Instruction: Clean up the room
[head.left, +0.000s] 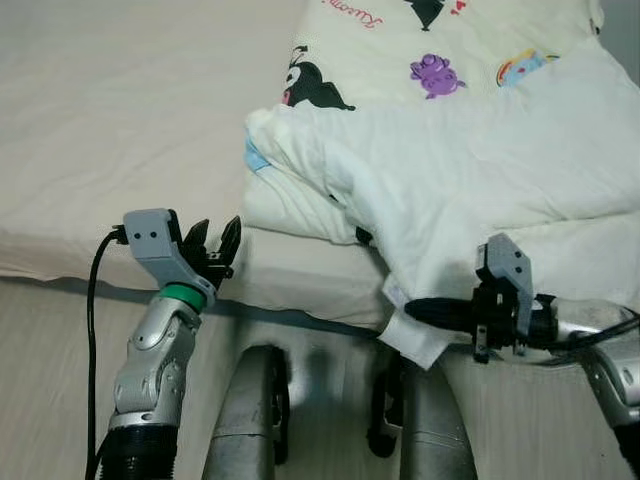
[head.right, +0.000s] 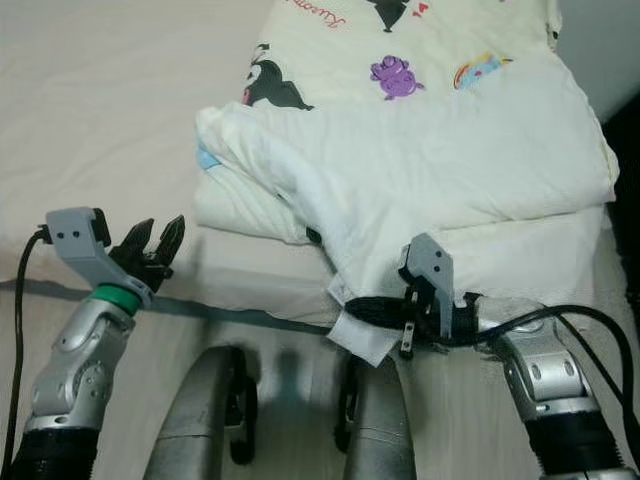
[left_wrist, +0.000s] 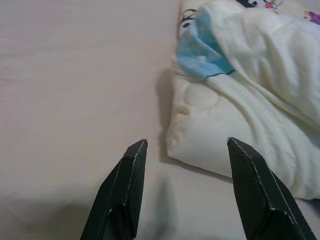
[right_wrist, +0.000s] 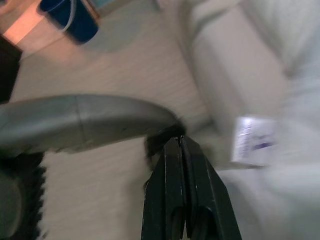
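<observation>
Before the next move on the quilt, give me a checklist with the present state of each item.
1. Left gripper open, at the bed edge: ok.
2. Right gripper shut at the hanging corner of the quilt: ok.
3. Cloth actually pinched between the right fingers: cannot tell; the right wrist view is blurred.
4. Quilt lying flat: not ok, it is bunched and folded over.
5. Quilt fully on the bed: not ok, one corner with a white tag hangs over the edge.

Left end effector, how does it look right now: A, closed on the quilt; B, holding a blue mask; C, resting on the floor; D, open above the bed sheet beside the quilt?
D: the left end effector has its fingers spread, empty, over the bed sheet beside the quilt.
</observation>
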